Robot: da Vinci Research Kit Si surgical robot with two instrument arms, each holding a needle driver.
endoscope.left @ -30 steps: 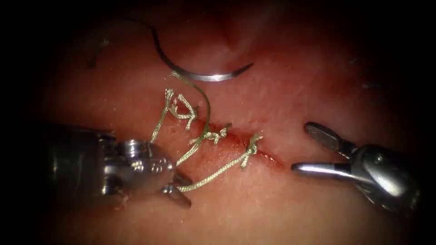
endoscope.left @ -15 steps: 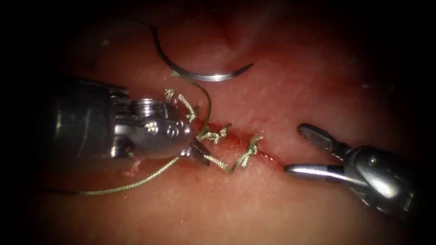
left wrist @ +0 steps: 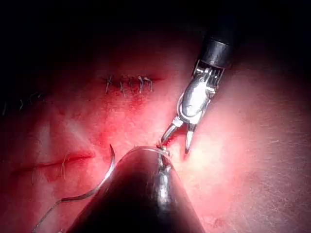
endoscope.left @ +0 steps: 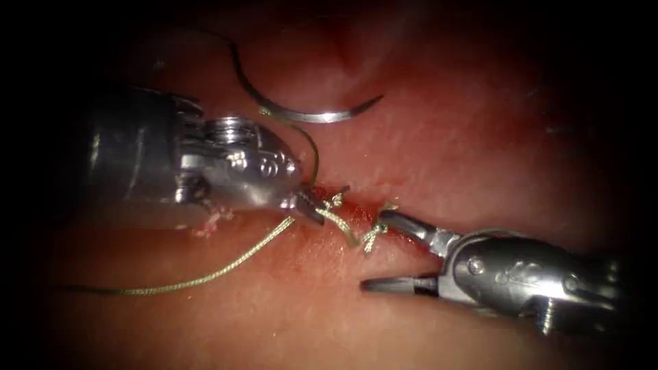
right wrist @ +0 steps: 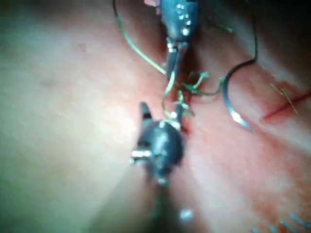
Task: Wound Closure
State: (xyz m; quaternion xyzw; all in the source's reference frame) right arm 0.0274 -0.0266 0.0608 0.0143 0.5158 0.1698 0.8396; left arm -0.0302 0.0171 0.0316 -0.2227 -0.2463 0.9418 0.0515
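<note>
Your left tool (endoscope.left: 310,207) is gripping the thread (endoscope.left: 205,275); your right tool (endoscope.left: 384,250) is gaping wide, empty, beside the knot (endoscope.left: 373,233); needle (endoscope.left: 308,113) is lying free at twelve o'clock; be keeping tension gentle.

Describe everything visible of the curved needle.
The needle is a thin, curved piece of bright metal lying free on the tissue above the cut, not driven into it. Its sharp tip points right; its other end curves up and left into shadow. Thread runs from near its curve down toward the knots. Neither end effector touches it. The right wrist view shows the same hook shape lying flat.
</note>
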